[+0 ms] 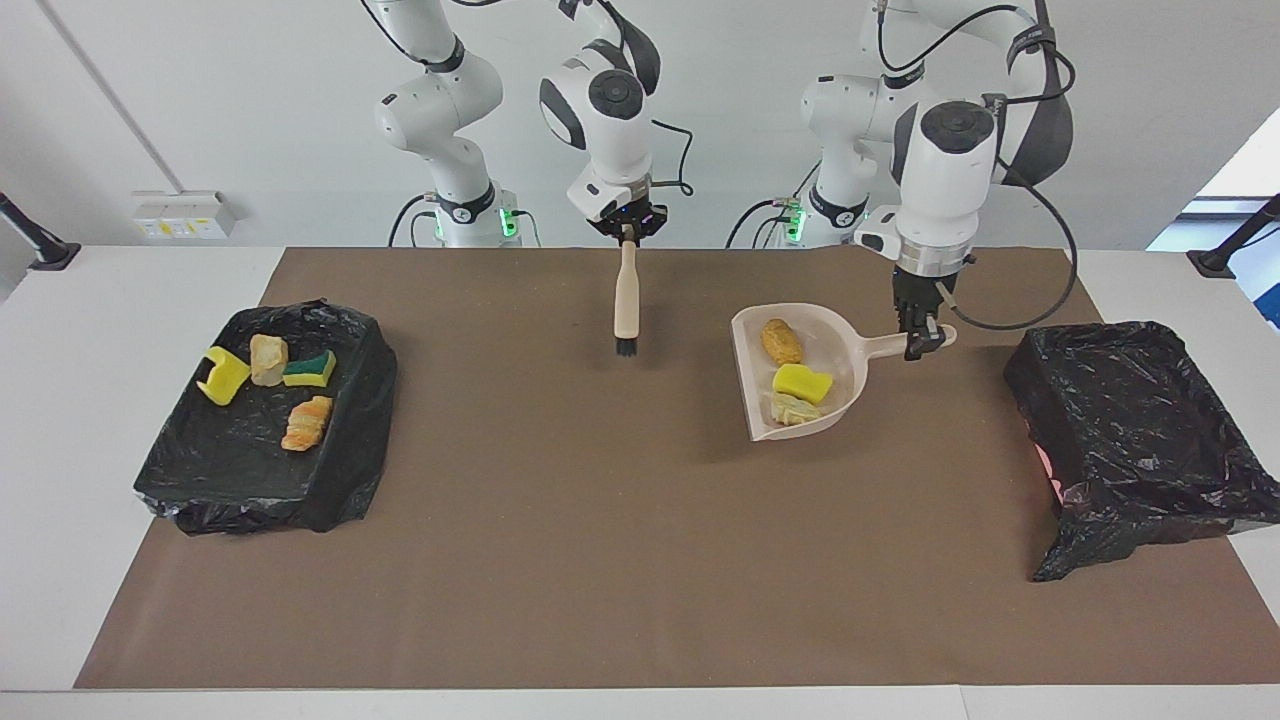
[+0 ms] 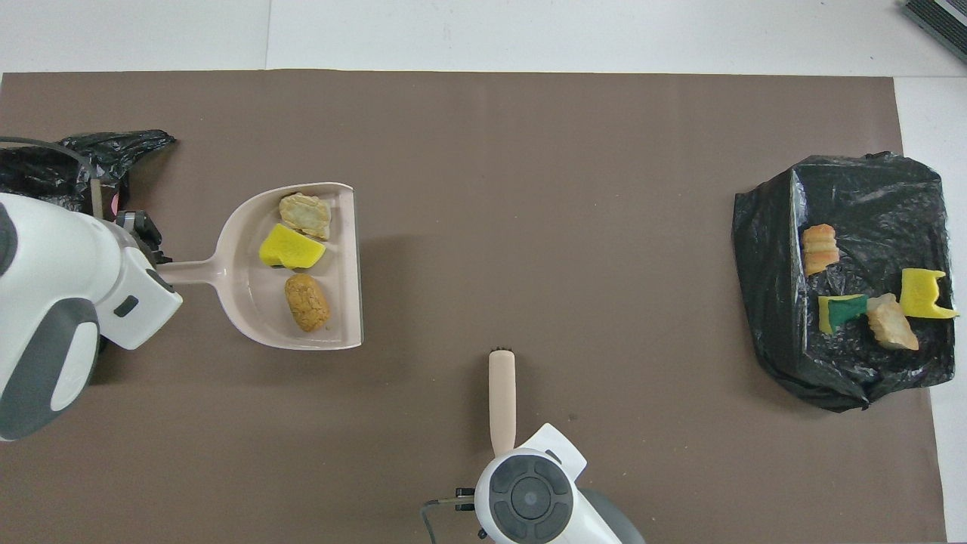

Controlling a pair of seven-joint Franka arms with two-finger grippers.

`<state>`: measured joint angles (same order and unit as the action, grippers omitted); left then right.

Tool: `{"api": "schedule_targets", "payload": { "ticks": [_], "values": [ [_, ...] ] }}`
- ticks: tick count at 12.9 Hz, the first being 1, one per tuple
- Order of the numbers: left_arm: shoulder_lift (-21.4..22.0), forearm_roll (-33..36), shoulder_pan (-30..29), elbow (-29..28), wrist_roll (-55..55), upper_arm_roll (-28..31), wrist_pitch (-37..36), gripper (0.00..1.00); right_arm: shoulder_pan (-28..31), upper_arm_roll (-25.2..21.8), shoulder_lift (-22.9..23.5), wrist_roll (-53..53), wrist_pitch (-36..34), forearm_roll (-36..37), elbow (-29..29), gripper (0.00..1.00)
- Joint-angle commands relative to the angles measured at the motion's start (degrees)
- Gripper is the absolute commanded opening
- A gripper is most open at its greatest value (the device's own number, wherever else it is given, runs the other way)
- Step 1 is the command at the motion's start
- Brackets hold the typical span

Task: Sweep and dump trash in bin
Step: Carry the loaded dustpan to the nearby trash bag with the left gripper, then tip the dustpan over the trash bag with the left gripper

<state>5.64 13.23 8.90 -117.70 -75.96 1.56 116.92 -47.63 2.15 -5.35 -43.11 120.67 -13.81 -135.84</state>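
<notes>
Crusty brown chunk point(image 1: 782, 341) in smooth beige scoop-shaped dustpan point(image 1: 842, 361)

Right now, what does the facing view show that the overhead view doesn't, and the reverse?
Only the facing view shows both arms up to their bases, the left gripper shut on the dustpan handle, and the right gripper shut on the hand brush, hanging bristles down above the mat.

Only the overhead view shows the dustpan floor fully, its three scraps apart.

Both show the empty bag-lined bin at the left arm's end and the bag-lined tray with four scraps at the right arm's end.
</notes>
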Motion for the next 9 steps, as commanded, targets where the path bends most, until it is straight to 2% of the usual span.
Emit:
{"api": "schedule_targets", "payload": {
  "ticks": [1,3,4,5,6,7,9],
  "values": [
    [0.2,-1.2,-5.8,2.4,-3.0,-0.4,-1.3,0.0,-2.5,-0.3,0.1,-0.3,3.3,0.1,-2.4,0.0],
    [-1.4,-3.0,-10.7,5.2,-6.6,-0.3,-1.1,0.0,-2.5,-0.3,0.1,0.1,2.8,0.1,-2.4,0.0],
    [-3.0,-5.8,-14.4,7.3,-9.7,-0.3,-0.7,0.0,-2.3,-0.3,0.1,0.0,2.6,0.1,-2.4,0.06],
    [-4.5,-7.7,-17.4,9.8,-13.2,-0.3,-0.8,0.0,-2.0,-0.3,0.2,-0.1,2.5,0.1,-2.3,0.3],
    [-6.2,-8.6,-20.3,12.8,-16.1,-0.3,-1.4,0.0,-1.9,-0.3,0.2,-0.3,2.5,0.1,-2.2,0.84],
    [-7.6,-9.2,-23.0,15.4,-17.8,-0.3,-2.7,0.0,-1.6,-0.4,0.2,0.0,2.5,0.1,-1.7,1.0],
    [-12.6,-9.5,-28.0,23.4,-21.7,-0.4,-6.4,0.0,0.6,-0.5,0.1,0.2,2.2,0.1,0.3,1.0]
  ]
}}
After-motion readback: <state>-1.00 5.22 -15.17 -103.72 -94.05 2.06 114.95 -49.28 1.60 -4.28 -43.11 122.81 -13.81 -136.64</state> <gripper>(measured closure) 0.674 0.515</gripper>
